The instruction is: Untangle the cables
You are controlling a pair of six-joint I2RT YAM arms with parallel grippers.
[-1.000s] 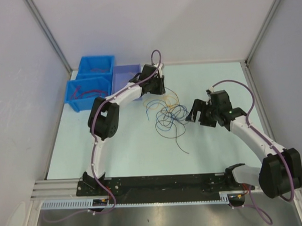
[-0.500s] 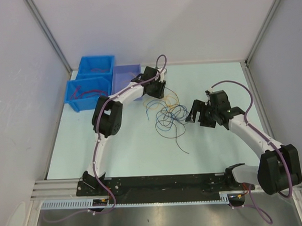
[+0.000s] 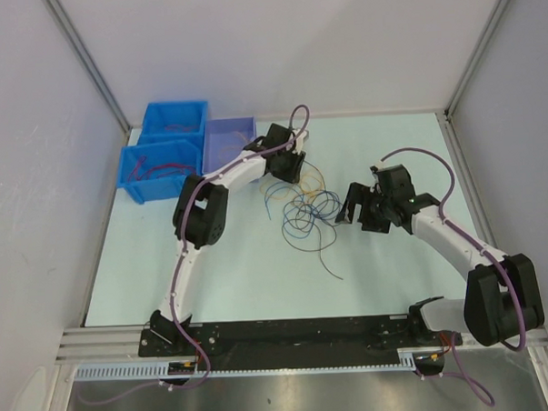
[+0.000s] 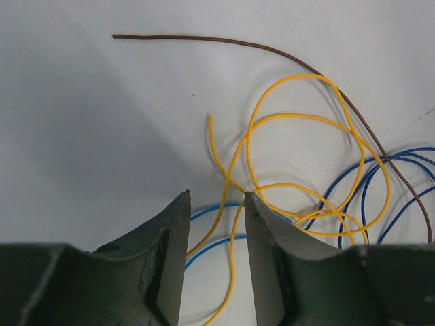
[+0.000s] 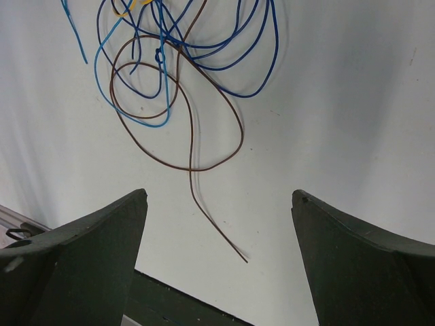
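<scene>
Over the pale tabletop (image 3: 167,265) we should pinch only the yellow cable (image 4: 231,261) lying between the parted jaws of the left gripper (image 4: 216,204), keeping the right gripper (image 5: 219,204), wide apart, clear.

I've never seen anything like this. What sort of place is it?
Probably a robot test bench in a lab: a left arm and a right arm bolted to a pale table, plain white panels walling it in, thin coloured wires laid out, and blue bins at one corner.

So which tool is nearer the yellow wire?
Left. The left tool hangs over the yellow wire, a strand between its fingers; the right tool is across the tangle.
</scene>
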